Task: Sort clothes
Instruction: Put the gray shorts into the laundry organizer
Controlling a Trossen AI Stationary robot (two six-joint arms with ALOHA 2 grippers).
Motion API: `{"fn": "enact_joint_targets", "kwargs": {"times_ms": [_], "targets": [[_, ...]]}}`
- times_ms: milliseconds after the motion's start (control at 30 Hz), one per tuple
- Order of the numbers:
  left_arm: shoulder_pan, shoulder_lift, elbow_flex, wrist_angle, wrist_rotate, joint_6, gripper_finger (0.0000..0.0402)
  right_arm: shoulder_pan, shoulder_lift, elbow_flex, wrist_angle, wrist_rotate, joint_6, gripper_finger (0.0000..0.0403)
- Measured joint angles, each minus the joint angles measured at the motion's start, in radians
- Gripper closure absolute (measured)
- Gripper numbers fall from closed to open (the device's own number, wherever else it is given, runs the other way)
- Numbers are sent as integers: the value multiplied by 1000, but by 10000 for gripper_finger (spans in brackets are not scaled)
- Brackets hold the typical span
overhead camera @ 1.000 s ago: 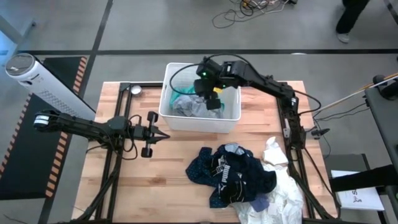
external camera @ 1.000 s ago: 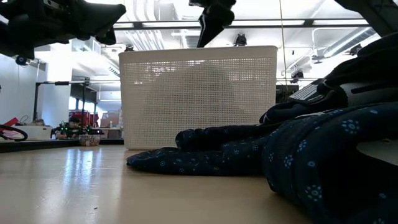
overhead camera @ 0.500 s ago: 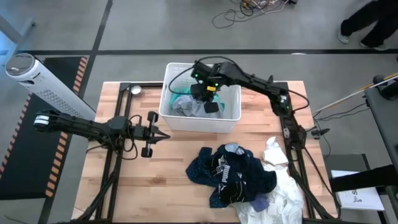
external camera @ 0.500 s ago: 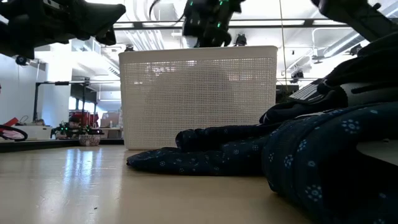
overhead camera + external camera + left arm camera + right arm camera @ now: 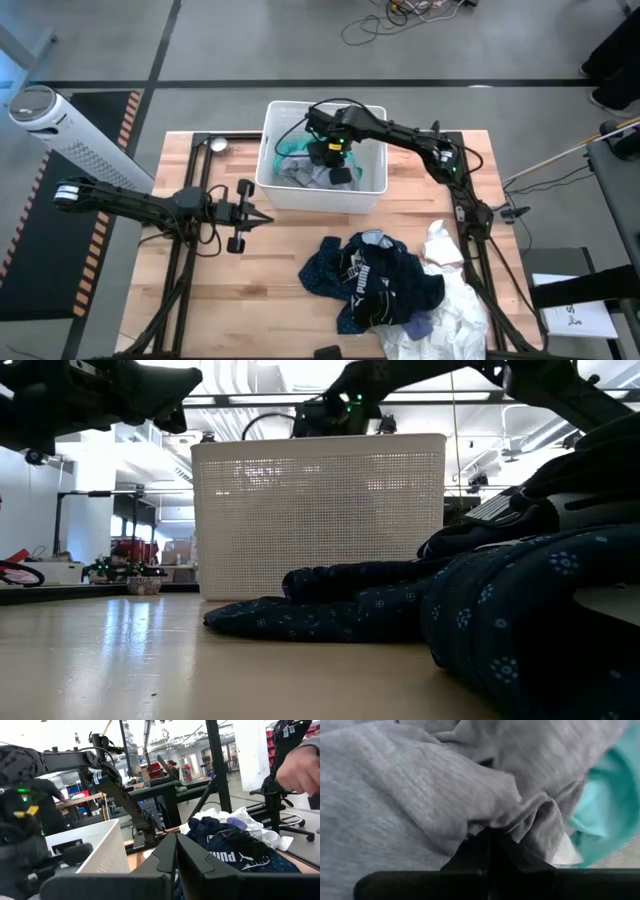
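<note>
A white slatted basket (image 5: 272,120) stands at the table's far middle, with a grey garment (image 5: 298,176) and a teal one (image 5: 291,150) lying in it. My right gripper (image 5: 336,172) reaches down into the basket, shut, with its tips at the grey garment (image 5: 420,795). Teal cloth (image 5: 605,805) lies beside it. More clothes lie heaped on the table's near right: a navy piece with white print (image 5: 372,272), a dark blue patterned one (image 5: 400,610) and white pieces (image 5: 455,305). My left gripper (image 5: 268,218) waits shut over the table's left half. My right gripper comes steeply from above into the basket and sets its shut fingertips (image 5: 490,837) against a bunched fold of the grey garment (image 5: 530,815). The cloth rests on the other clothes in the basket. Whether any cloth is caught between the fingers, I cannot tell.
The basket's walls (image 5: 320,510) close in my right gripper on all sides. Bare table lies in front of the basket and to the left of the heap. A white perforated cylinder (image 5: 70,140) lies off the far left corner. A person's hand (image 5: 300,767) shows beyond the heap.
My right gripper has sunk from above the basket's rim down into it, toward the grey garment, tipping more steeply downward. Its fingers, apart a second ago, have shut. The heap on the table and my left arm have kept still.
</note>
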Motion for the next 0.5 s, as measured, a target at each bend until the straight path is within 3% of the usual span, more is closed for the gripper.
{"fn": "enact_joint_targets", "kwargs": {"times_ms": [300, 500], "targets": [[0, 0, 0, -4, 0, 0, 402, -2, 0, -118, 60, 7, -1, 403], [0, 0, 0, -4, 0, 0, 402, -2, -12, -92, 35, 77, 7, 403]]}}
